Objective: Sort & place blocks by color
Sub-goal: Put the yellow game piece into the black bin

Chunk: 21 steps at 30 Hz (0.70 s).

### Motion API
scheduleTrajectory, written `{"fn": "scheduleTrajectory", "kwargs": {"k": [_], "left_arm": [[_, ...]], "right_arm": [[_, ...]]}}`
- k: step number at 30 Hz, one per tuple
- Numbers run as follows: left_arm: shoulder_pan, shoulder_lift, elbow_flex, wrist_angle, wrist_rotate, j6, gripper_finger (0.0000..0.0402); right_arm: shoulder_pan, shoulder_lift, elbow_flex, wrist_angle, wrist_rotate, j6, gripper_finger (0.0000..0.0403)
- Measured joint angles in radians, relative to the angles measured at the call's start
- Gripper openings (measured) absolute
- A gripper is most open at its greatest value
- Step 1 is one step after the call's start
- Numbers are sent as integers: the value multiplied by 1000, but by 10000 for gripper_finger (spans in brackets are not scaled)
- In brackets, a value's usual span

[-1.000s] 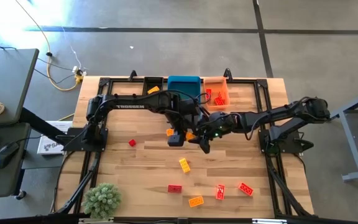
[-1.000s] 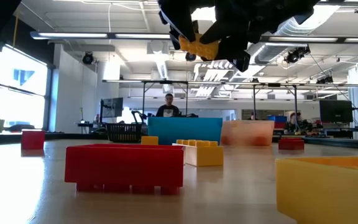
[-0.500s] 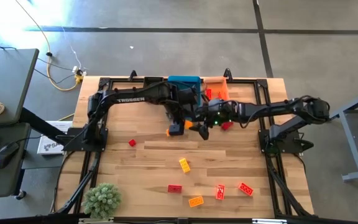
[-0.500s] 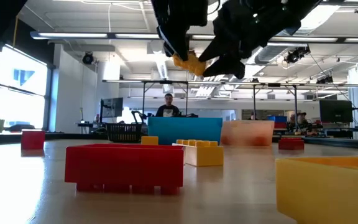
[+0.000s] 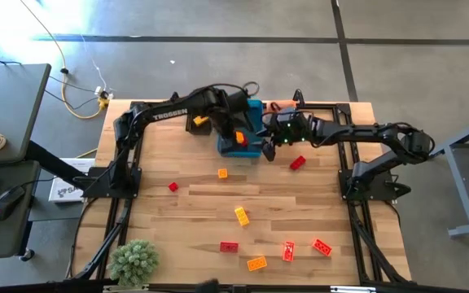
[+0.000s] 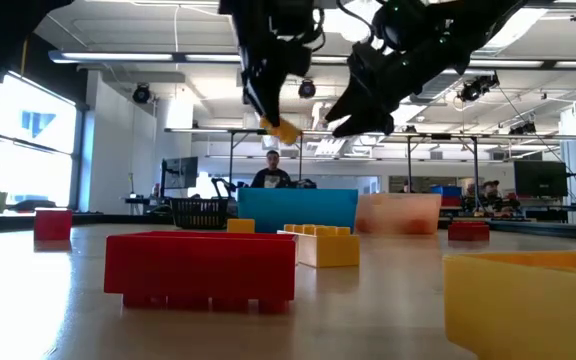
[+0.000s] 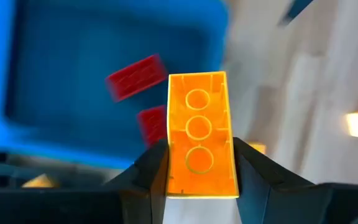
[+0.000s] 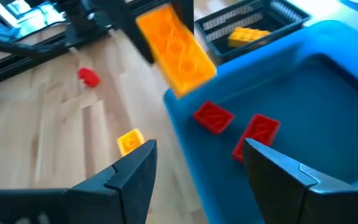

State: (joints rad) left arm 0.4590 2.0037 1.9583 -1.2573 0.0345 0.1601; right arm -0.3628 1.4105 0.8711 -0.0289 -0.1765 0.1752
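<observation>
Over the wooden table (image 5: 177, 212), TROSSEN-marked left gripper (image 5: 238, 137) clamps orange block (image 7: 199, 134); right gripper (image 8: 197, 162) spread.

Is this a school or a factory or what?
Probably a big robotics lab or workshop: bare ceiling pipes and strip lights overhead, a concrete floor, and more work tables with a person seated behind.

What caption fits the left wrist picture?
Left tool holds an orange brick above the blue bin.

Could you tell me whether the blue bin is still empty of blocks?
No, two red blocks lie inside the blue bin in the right wrist view.
</observation>
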Motion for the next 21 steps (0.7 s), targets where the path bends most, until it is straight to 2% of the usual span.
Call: {"fn": "scheduleTrajectory", "kwargs": {"k": [10,21], "left_arm": [[182,0,0,-38,-94,-62,115],[344,1,0,28,-165,-341,115]], "right_arm": [[-102,0,0,-40,-12,-65,225],[-144,0,0,-70,-44,-141,225]]}}
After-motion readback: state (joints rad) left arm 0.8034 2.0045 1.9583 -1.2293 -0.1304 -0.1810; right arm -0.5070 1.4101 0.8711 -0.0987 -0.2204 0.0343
